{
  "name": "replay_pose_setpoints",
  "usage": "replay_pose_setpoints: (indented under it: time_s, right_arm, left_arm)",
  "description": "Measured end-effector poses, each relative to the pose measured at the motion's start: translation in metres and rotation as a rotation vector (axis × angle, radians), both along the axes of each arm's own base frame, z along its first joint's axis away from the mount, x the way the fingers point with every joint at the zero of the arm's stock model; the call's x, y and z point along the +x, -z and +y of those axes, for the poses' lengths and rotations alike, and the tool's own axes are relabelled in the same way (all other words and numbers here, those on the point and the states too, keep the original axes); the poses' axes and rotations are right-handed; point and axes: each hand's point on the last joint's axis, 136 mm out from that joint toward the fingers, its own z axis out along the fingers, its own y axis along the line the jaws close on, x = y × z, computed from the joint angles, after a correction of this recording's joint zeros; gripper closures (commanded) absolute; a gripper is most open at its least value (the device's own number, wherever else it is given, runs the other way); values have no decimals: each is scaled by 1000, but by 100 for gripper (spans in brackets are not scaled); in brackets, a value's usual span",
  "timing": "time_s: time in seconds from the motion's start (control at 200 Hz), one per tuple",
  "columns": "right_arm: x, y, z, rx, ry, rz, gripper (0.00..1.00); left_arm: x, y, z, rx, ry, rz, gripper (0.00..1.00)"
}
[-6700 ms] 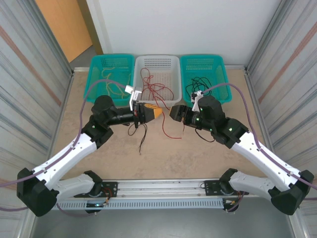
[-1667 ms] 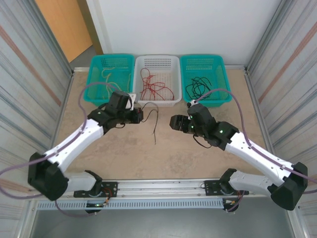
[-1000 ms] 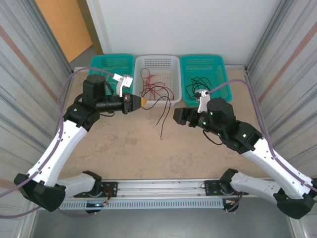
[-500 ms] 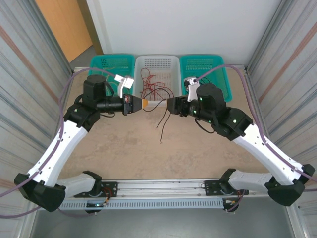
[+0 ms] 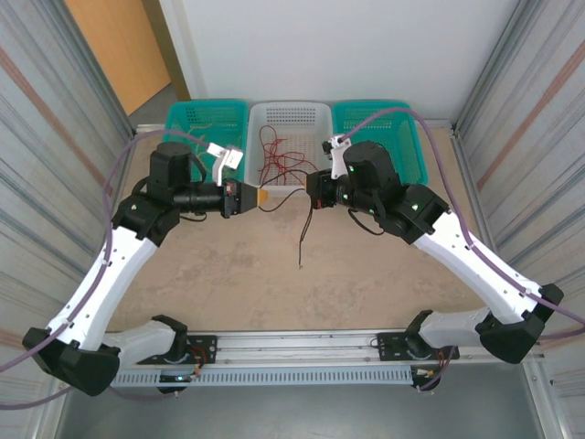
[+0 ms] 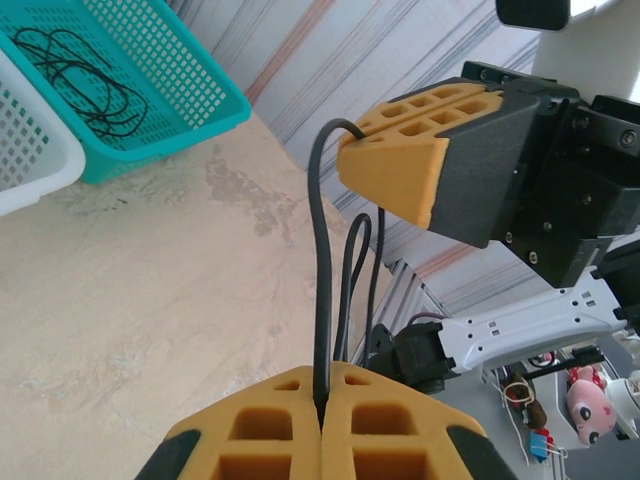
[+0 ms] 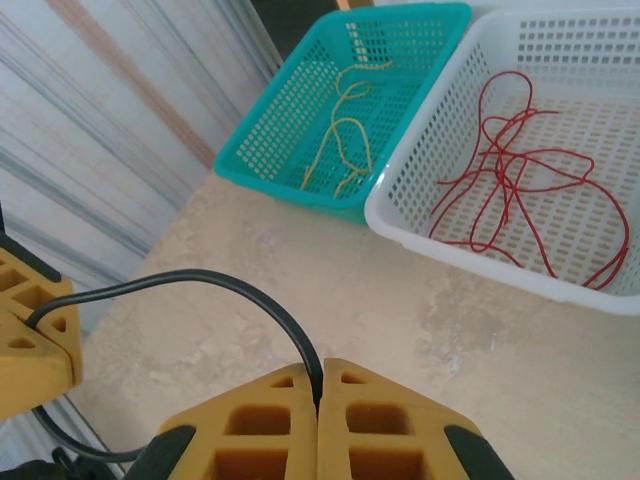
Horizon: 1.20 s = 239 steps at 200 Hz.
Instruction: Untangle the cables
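- Where the left fingers (image 6: 300, 432) meet at the bottom of the left wrist view, the pads are pressed together on a black cable (image 6: 321, 280) that rises straight out of the seam; it arches toward the orange pad of the right fingers (image 6: 400, 165) at upper right
- At the bottom centre of the right wrist view the right fingers (image 7: 300, 420) are likewise clamped on that cable (image 7: 200, 280); it curves off to the left fingers (image 7: 25, 335) at the left edge
- From above, the left fingers (image 5: 259, 195) and the right fingers (image 5: 311, 190) face each other at mid-frame, near but apart; a short span of the black cable (image 5: 306, 233) sags between them and a loose tail drops toward lower centre over the worktop (image 5: 274, 302); whether its end touches I cannot tell
- Just beyond the fingers, at upper centre, a white basket (image 5: 291, 114) holds red cables (image 5: 279, 160)
- Upper left, a teal basket (image 5: 178, 119) holds a pale yellow cable (image 7: 345, 140)
- Upper right, another teal basket (image 5: 388, 112) sits partly behind the right arm; black cables (image 6: 85, 75) lie inside it
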Motion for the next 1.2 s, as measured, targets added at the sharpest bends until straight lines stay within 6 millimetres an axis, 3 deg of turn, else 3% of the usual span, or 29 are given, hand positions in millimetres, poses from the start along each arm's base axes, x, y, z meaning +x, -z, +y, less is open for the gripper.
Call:
replay_pose_setpoints:
  time_s: [0.256,0.381,0.526,0.611,0.937,1.198]
  right_arm:
    - [-14,-9,-6,44,-32,-27,100]
    - [-19,-16,-8,62,-45,-39,100]
    - [-13,-30,-32,75,35,-82,100]
    - [-14,-38,-41,89,58,-102,100]
    - [-9,-43,-58,74,129,-121,100]
    - [42,-59,-125,27,398,-127,100]
  left_arm:
    - [-6,2,7,-7,-14,-12,100]
    - [-6,6,7,-9,-16,-10,81]
    - [1,15,11,3,-63,19,51]
    - [4,24,11,-1,-77,46,44]
    - [13,32,7,-56,-106,88,44]
    - [14,45,5,-70,-113,137,53]
